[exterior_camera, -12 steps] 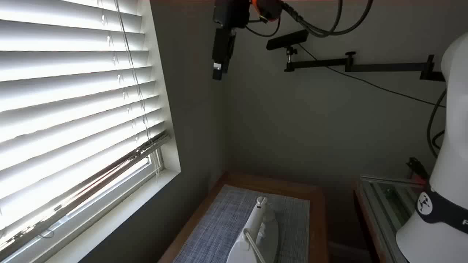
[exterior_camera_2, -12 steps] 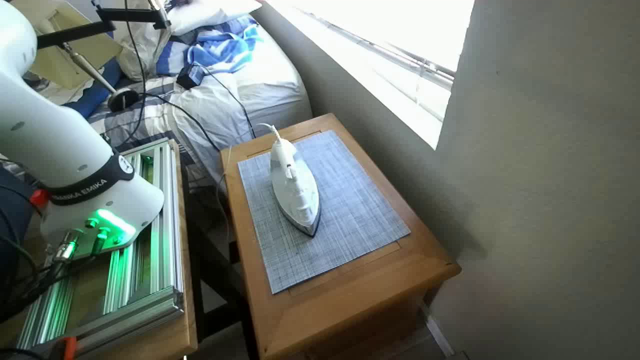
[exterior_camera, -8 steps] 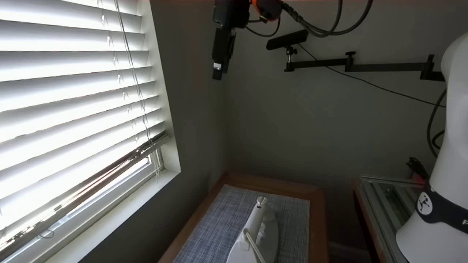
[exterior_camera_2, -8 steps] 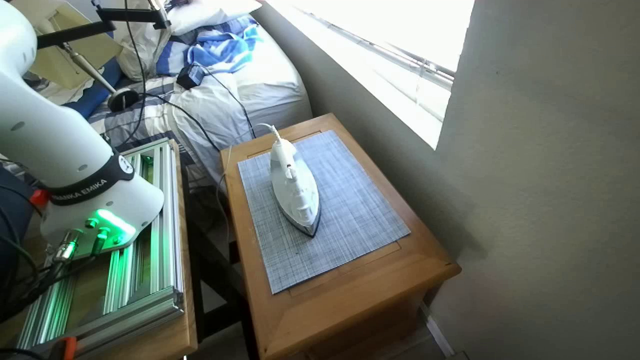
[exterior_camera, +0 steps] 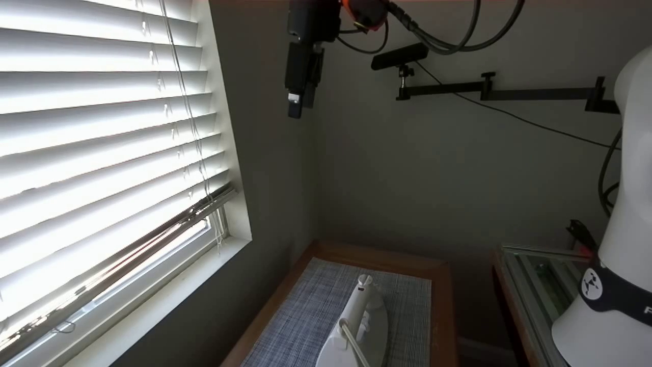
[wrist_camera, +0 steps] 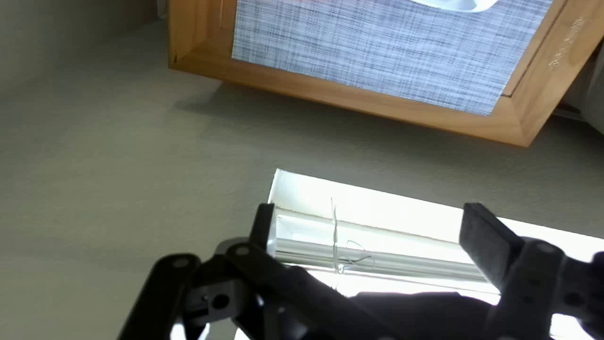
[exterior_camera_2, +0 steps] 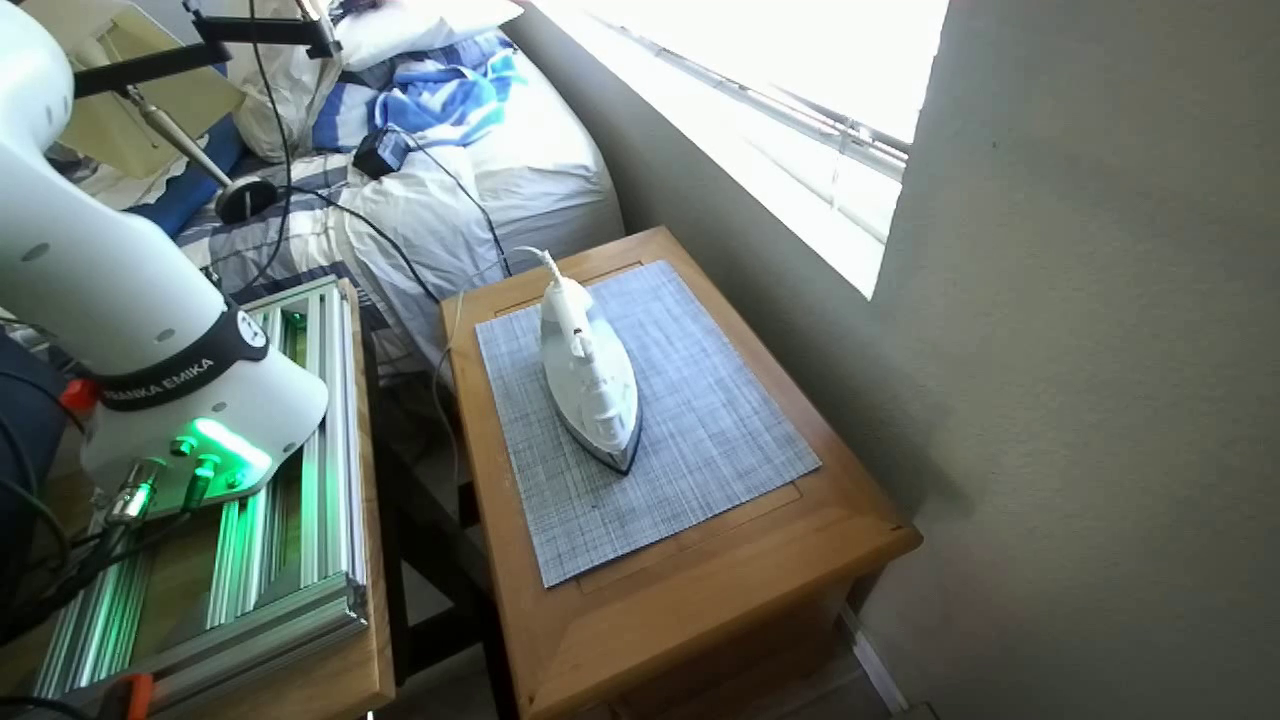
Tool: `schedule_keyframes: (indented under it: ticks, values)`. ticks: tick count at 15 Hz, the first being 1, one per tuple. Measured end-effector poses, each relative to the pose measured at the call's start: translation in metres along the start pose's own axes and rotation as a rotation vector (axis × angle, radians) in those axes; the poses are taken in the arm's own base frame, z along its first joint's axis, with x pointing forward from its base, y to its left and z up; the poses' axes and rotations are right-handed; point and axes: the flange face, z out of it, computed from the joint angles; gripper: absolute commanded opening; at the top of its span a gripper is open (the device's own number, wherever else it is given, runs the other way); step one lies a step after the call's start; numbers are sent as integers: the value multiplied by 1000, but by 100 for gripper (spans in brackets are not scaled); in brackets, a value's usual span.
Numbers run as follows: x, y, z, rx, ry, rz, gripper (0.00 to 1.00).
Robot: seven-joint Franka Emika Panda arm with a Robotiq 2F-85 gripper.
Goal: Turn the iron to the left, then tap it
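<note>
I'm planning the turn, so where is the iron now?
In an exterior view, the iron lies left of centre on the grey placemat, atop the wooden table, nose toward the picture's bottom.

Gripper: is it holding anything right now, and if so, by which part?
Nothing is held: the gripper is open with nothing between its jaws, and the iron rests on the grey mat.

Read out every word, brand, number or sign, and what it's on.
"ANKA EMIKA", start unclear: black band around the robot arm, in an exterior view.
"F", rest cut off: same band, in an exterior view.
Round logo, no letters: same band.
Pale marks, wooden table, wrist view: unreadable, perhaps not text.
</note>
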Motion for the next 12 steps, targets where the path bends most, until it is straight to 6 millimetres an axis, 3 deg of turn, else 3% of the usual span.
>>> schedule_keyframes:
  ticks: [6, 9, 12]
  values:
    - [7, -86, 43, -32, -168, 248, 100]
    - [-4, -105, 72, -53, -249, 376, 100]
    - [-24, -110, 100, -50, -329, 503, 100]
